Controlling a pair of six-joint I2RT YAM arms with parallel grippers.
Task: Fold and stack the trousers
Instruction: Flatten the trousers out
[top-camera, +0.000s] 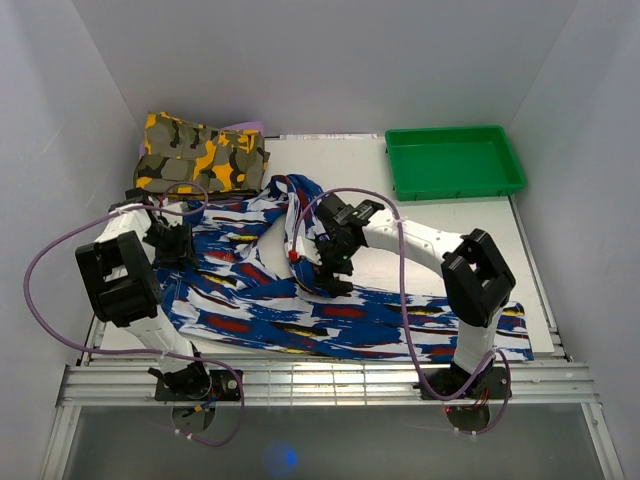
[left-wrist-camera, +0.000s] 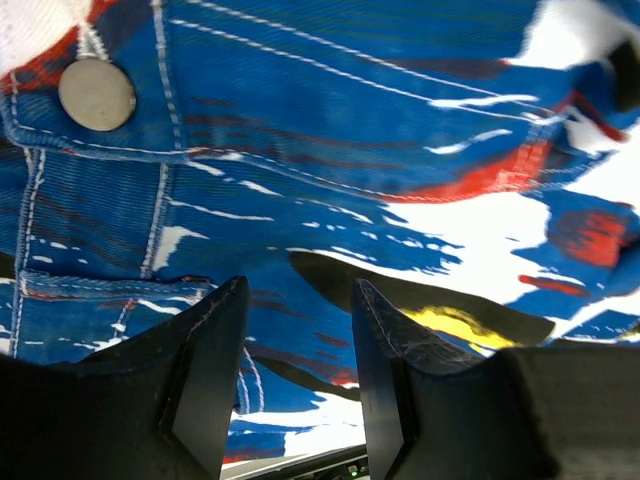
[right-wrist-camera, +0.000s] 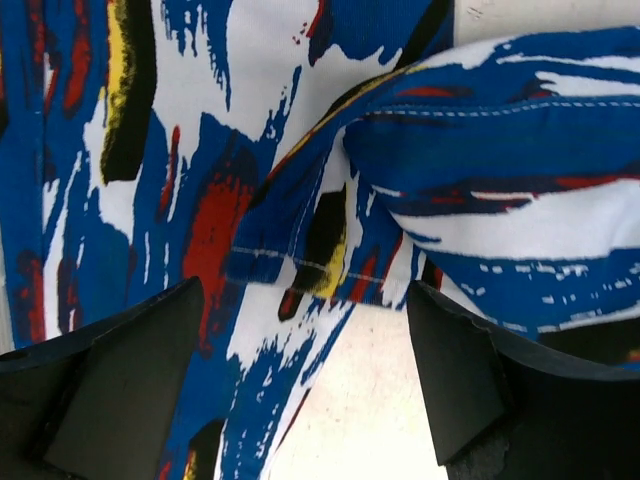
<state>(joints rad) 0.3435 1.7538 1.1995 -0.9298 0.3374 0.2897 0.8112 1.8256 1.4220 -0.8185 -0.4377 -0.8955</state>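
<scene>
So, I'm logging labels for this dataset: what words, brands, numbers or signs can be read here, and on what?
None: no readable text in any view.
The trousers carry only a brush-stroke print, no lettering.
Their metal button shows no legible marking.
The green tray and camouflage garment show no label.

Trousers (top-camera: 330, 320) lie across near half of table (top-camera: 440, 225): waist end at L, one leg running R along near edge as far as R arm's base, rest bunched up toward centre-rear. Folded garment (top-camera: 200, 152) sits at rear L corner, just behind waist end; tray (top-camera: 455, 162) at rear R, well apart from trousers. L gripper (top-camera: 172, 245) over waist end, R gripper (top-camera: 335, 262) over bunched part at centre.
</scene>
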